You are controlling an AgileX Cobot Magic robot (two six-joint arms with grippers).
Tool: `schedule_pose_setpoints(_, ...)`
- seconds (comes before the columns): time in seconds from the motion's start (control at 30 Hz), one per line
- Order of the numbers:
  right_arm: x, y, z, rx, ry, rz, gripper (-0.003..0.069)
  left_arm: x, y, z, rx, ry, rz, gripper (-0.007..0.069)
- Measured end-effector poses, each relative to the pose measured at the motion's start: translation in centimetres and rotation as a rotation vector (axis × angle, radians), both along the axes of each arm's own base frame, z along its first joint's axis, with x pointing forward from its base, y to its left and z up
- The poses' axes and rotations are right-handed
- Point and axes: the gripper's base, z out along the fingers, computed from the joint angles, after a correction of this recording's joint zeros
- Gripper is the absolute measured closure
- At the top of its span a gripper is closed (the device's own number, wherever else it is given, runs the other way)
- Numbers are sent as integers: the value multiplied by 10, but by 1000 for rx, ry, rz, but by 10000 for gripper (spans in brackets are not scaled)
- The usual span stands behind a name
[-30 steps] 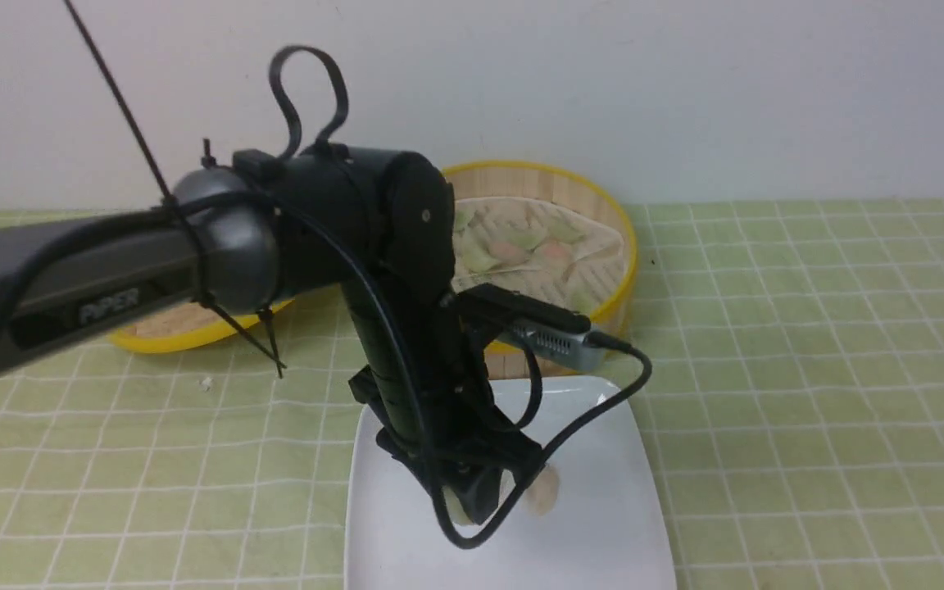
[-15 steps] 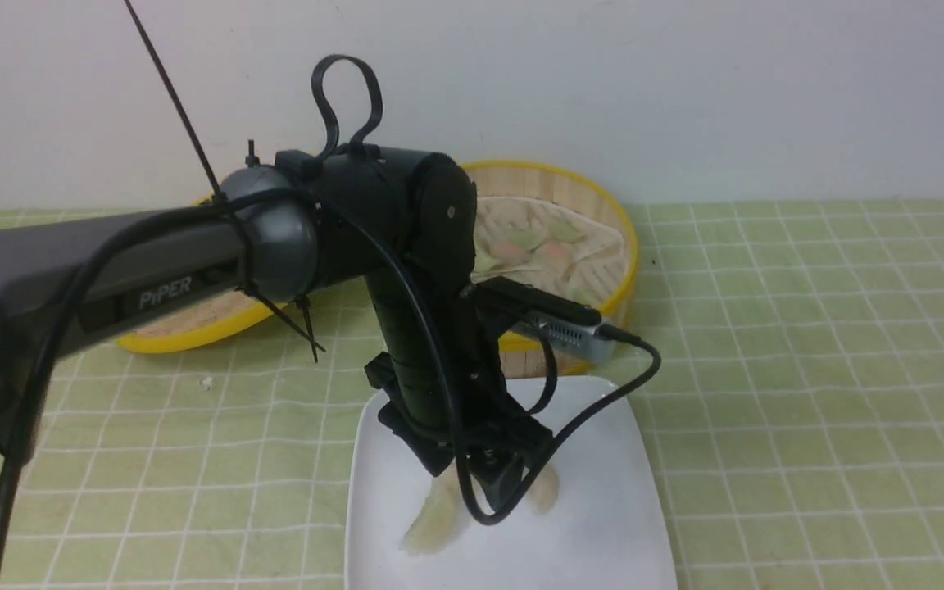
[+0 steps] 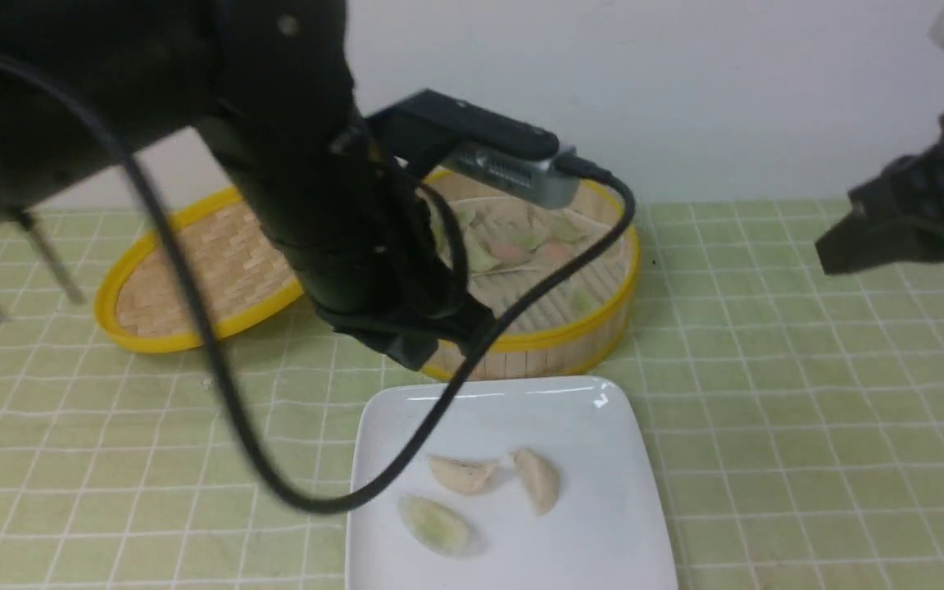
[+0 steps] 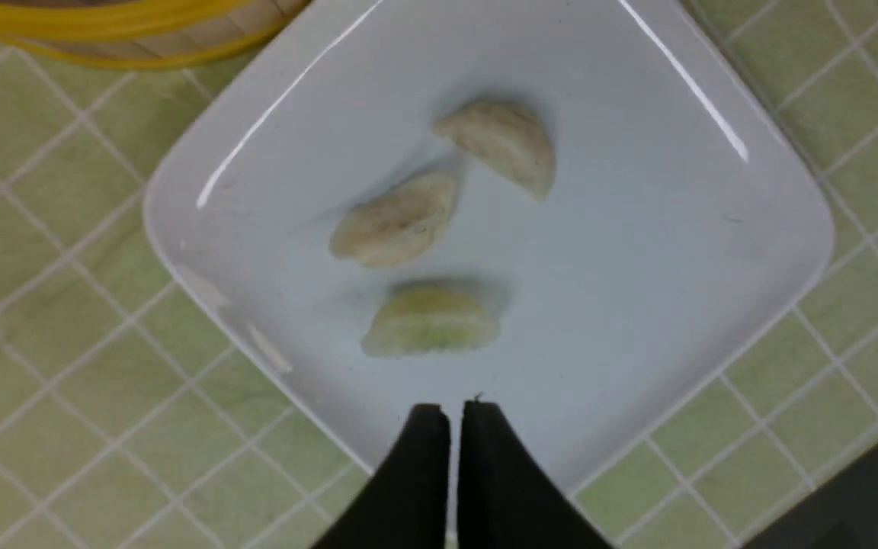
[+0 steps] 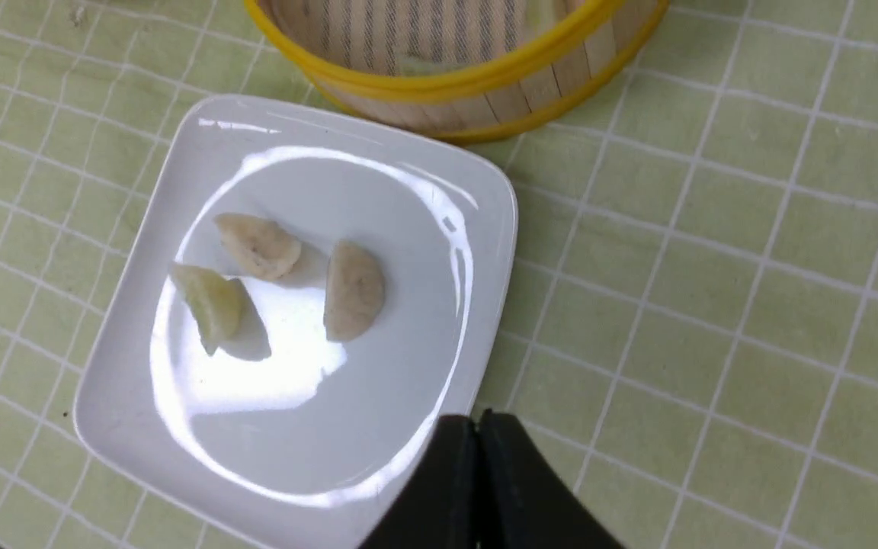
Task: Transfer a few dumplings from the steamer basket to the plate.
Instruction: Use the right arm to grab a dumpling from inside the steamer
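Front and wrist views show left end effector and right end effector closed, empty.

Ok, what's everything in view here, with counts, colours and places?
tablecloth: one, light green with white grid, under everything
plate: one, glossy white, nearest the robot
steamer basket: one, bamboo with yellow rims, behind the plate
basket dumplings: several, pale green and pinkish, inside the steamer basket
lid: one, woven, yellow rim, left of the steamer basket
green dumpling: one, pale green, on the plate
beige dumplings: two, beige, on the plate, behind the green dumpling
left claw: one, black, shut and empty, above the plate
right claw: one, black, shut and empty, raised at the right
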Motion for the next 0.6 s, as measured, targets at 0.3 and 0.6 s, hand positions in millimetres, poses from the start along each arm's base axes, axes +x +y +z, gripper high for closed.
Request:
schedule_pose_setpoints(0.3, 93, 44, -30, -104, 23, 44, 641, -94, 64, 49, -145, -113, 98, 631)
schedule_pose_setpoints(0.6, 163, 108, -83, -222, -9, 95, 472, -146, 100, 71, -256, -228, 121, 631)
